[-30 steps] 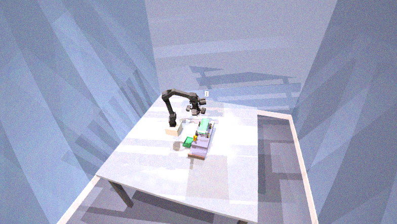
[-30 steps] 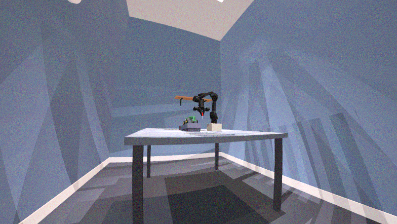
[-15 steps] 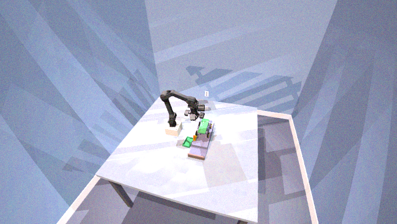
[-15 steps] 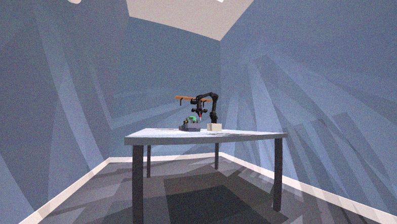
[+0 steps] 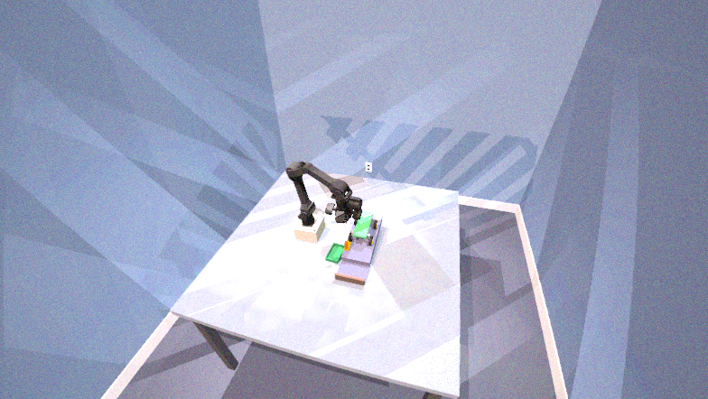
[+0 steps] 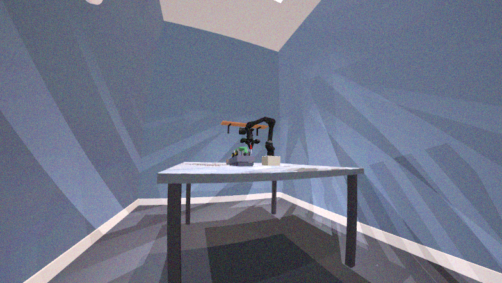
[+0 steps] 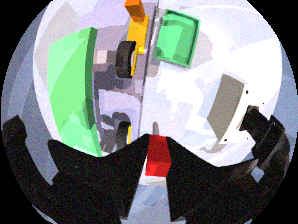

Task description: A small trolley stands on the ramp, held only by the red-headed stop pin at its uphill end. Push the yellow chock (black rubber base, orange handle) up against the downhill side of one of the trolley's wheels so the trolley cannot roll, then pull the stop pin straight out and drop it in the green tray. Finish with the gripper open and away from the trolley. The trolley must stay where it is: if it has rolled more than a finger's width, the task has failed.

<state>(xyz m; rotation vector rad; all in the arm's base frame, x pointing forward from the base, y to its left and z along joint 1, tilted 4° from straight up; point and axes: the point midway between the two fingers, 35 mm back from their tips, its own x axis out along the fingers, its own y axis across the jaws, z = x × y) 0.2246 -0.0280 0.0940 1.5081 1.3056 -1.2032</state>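
Observation:
My gripper (image 5: 356,219) (image 6: 251,143) (image 7: 156,139) is shut on the stop pin's red head (image 6: 251,147) (image 7: 158,164). The pin's pale shaft hangs below it in the exterior view, clear of the ramp as far as I can tell. The trolley (image 5: 363,226) (image 6: 243,150) (image 7: 72,90), with its green deck, stands on the grey ramp (image 5: 358,255) (image 6: 242,162) close beside my fingers. The yellow chock (image 5: 347,245) (image 7: 140,31), orange handle up, is at the downhill side of a tray-side wheel (image 7: 125,59); it seems to touch. The green tray (image 5: 335,253) (image 7: 176,42) is empty.
The cream base block (image 5: 308,234) (image 6: 271,161) of the arm stands on the table across from the ramp. A brown end bar (image 5: 349,279) closes the ramp's low end. The tray lies beside the ramp, near the chock. An orange shelf (image 6: 232,123) hangs on the wall behind.

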